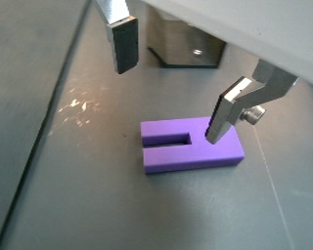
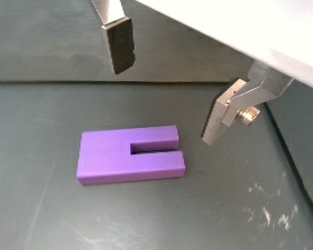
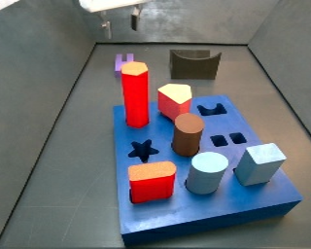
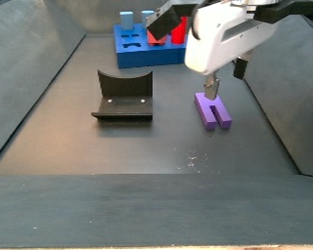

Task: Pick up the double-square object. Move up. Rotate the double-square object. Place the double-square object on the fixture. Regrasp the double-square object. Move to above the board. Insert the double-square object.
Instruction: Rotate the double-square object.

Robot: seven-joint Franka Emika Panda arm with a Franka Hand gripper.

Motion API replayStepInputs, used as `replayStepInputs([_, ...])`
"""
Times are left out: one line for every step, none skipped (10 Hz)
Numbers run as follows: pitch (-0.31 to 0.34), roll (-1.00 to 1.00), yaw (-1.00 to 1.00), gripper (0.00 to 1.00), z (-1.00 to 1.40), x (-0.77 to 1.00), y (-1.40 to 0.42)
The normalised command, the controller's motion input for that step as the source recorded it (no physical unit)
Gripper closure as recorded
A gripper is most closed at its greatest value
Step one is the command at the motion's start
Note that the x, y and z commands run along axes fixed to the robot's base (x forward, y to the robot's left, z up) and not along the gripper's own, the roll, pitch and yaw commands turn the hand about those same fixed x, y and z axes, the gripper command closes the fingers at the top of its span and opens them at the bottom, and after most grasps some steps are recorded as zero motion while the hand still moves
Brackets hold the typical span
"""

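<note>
The double-square object [image 1: 190, 146] is a purple block with a slot in one end, lying flat on the dark floor [image 2: 130, 156]. In a side view it lies beside the fixture [image 4: 214, 110]; in another it peeks out behind a red prism [image 3: 123, 64]. My gripper [image 1: 172, 83] hangs open just above it, with nothing between its fingers [image 2: 168, 86]. One finger [image 1: 227, 115] hovers over the block's edge and the other finger [image 1: 121, 44] stands off to its side. The gripper [image 4: 213, 88] is right over the block. The dark fixture [image 4: 122, 98] and the blue board [image 3: 210, 209] stand apart.
The board holds a tall red hexagonal prism [image 3: 136, 94], a brown cylinder [image 3: 187, 134], a pale blue cube [image 3: 260, 162] and other pegs. The fixture [image 3: 194, 64] stands behind the board. Grey sloping walls [image 4: 28, 107] enclose the floor on both sides.
</note>
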Motion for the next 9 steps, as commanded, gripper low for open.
replayStepInputs([-0.002, 0.0, 1.0, 0.0, -0.06, 0.04, 0.0])
replayStepInputs([-0.002, 0.0, 1.0, 0.0, -0.06, 0.04, 0.0])
replayStepInputs([-0.002, 0.0, 1.0, 0.0, -0.06, 0.04, 0.0])
replayStepInputs([-0.002, 0.0, 1.0, 0.0, -0.05, 0.04, 0.0])
replayStepInputs([-0.002, 0.0, 1.0, 0.0, -0.05, 0.04, 0.0])
replayStepInputs([-0.002, 0.0, 1.0, 0.0, -0.05, 0.04, 0.0])
replayStepInputs([-0.002, 0.0, 1.0, 0.0, -0.05, 0.04, 0.0])
replayStepInputs([-0.002, 0.0, 1.0, 0.0, -0.05, 0.04, 0.0])
replayStepInputs([-0.002, 0.0, 1.0, 0.0, -0.05, 0.04, 0.0])
